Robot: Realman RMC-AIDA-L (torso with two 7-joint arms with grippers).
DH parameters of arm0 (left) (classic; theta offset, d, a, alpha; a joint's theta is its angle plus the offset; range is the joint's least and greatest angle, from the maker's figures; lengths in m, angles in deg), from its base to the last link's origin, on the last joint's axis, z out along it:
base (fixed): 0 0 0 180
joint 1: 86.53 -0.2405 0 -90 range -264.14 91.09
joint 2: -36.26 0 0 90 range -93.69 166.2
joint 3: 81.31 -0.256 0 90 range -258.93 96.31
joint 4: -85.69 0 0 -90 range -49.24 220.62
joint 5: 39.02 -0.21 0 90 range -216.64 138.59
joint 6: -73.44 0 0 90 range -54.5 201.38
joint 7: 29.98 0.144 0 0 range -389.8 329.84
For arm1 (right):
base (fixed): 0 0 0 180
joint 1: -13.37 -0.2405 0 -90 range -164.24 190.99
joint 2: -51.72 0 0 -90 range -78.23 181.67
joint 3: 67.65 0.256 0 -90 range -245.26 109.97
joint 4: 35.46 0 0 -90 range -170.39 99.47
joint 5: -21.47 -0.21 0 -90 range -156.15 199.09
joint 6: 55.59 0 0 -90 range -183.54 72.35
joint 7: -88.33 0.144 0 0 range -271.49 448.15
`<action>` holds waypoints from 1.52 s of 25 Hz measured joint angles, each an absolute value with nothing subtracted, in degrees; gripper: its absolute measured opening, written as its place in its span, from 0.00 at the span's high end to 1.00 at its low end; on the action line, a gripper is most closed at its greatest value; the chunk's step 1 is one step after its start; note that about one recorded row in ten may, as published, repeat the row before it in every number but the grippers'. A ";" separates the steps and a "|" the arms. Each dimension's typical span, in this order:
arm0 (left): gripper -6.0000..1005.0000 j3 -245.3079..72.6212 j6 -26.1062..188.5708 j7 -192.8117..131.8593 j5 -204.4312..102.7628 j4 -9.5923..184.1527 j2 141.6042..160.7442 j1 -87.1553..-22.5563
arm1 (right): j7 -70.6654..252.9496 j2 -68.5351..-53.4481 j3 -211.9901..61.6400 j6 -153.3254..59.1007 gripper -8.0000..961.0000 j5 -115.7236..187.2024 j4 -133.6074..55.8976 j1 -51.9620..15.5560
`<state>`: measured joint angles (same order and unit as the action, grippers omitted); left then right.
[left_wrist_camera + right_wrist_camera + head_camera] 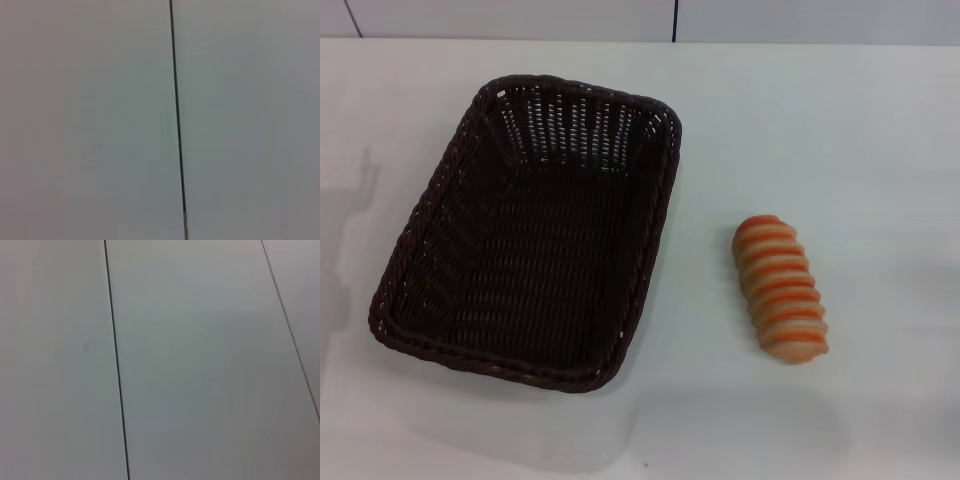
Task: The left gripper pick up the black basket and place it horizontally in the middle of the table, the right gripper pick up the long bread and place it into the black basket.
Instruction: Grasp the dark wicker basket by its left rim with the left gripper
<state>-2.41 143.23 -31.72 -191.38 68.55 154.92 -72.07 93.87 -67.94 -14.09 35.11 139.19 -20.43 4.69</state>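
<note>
The black basket (525, 235) lies empty on the white table (840, 130), left of centre, with its long side running away from me and slightly tilted. The long bread (781, 288), tan with orange-brown ridges, lies on the table to the right of the basket, a clear gap between them. Neither gripper shows in the head view. Both wrist views show only pale flat panels with thin dark seams, with no fingers in them.
The table's far edge meets a pale wall with dark seams (675, 20) at the top of the head view. Faint shadows fall on the table's left edge (350, 230).
</note>
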 joint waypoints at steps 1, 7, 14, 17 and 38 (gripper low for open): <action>0.25 -2.45 143.21 -31.31 -191.54 68.55 154.83 -71.93 | 93.87 -67.95 -14.10 35.11 0.28 139.18 -20.38 4.71; 0.25 -2.56 143.59 -31.29 -191.53 68.50 154.82 -71.71 | 93.87 -67.98 -14.16 34.89 0.28 139.28 -20.10 4.84; 0.24 -4.56 141.82 -30.65 -192.28 65.66 154.19 -71.52 | 93.92 -67.99 -14.21 34.67 0.28 139.39 -20.04 4.74; 0.24 -3.86 127.64 -24.04 -193.09 53.00 152.99 -72.23 | 93.94 -67.97 -14.22 34.61 0.28 139.45 -20.01 4.46; 0.24 15.42 10.56 -13.43 -197.45 -22.23 154.42 -71.43 | 93.96 -67.87 -16.32 33.74 0.28 139.30 -19.90 4.13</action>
<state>15.42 10.56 -13.43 -197.45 -22.23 154.42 -71.43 93.96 -67.87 -16.32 33.74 139.30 -19.90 4.13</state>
